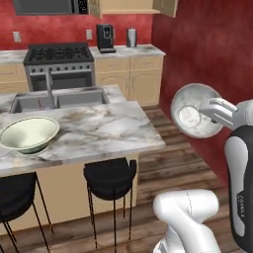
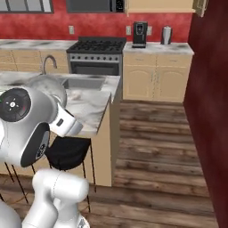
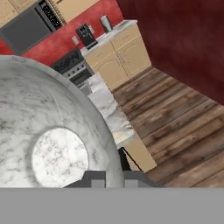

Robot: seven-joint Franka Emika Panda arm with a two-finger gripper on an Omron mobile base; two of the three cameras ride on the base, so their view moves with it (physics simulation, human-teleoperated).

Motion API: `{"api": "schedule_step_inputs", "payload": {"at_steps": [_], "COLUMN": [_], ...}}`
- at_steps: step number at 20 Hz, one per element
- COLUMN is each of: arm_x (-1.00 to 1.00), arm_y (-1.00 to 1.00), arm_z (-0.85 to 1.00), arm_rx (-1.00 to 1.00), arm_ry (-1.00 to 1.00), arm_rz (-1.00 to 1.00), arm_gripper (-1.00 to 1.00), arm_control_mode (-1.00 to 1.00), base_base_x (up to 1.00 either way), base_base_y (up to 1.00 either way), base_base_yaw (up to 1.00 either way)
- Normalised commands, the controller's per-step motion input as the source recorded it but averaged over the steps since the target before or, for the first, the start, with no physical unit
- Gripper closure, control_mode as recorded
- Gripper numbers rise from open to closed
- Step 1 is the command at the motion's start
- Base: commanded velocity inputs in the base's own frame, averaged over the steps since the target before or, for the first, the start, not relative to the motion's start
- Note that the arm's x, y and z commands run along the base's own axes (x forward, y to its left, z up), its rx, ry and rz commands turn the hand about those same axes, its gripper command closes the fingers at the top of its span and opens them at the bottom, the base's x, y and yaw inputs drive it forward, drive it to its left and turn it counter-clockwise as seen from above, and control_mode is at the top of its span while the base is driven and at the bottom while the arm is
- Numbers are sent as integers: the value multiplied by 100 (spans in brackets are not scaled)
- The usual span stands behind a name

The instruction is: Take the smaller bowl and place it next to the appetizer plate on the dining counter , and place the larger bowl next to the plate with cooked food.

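Red-walled kitchen, marble dining counter point(image 1: 99, 131), wood floor point(image 2: 156, 147), claw point(image 1: 210, 109) gripping smaller bowl point(image 1: 192, 111)

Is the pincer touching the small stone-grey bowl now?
Touching. In the left base view the pincer is shut on the rim of the smaller bowl, holding it in the air, away from the dining counter.

Counts: 2 bowls – 1 smaller bowl point(image 1: 196, 110), stone-mottled, 1 wide cream bowl point(image 1: 27, 134). 2 black stools: one point(image 1: 109, 178) under the worktop edge, one point(image 1: 15, 195) further left. 1 marble island worktop point(image 1: 106, 131). 1 sink point(image 1: 59, 100) with 1 faucet point(image 2: 48, 63). 1 stove point(image 1: 59, 63). 1 coffee machine point(image 1: 105, 38). 1 metal canister point(image 1: 131, 37).
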Motion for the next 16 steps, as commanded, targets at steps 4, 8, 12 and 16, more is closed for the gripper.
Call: {"api": "schedule_step_inputs", "payload": {"at_steps": [4,8,12,16], "arm_x": [0,0,0,0], "arm_y": [0,0,0,0], "arm_z": [0,0,0,0], "arm_rx": [0,0,0,0], "arm_ry": [0,0,0,0], "arm_rz": [0,0,0,0], "arm_gripper": [100,100,100,100], "arm_control_mode": [100,100,100,100], "base_base_x": [11,0,0,13], "base_base_y": [100,100,100,100], "base_base_yaw": [2,4,4,5]}}
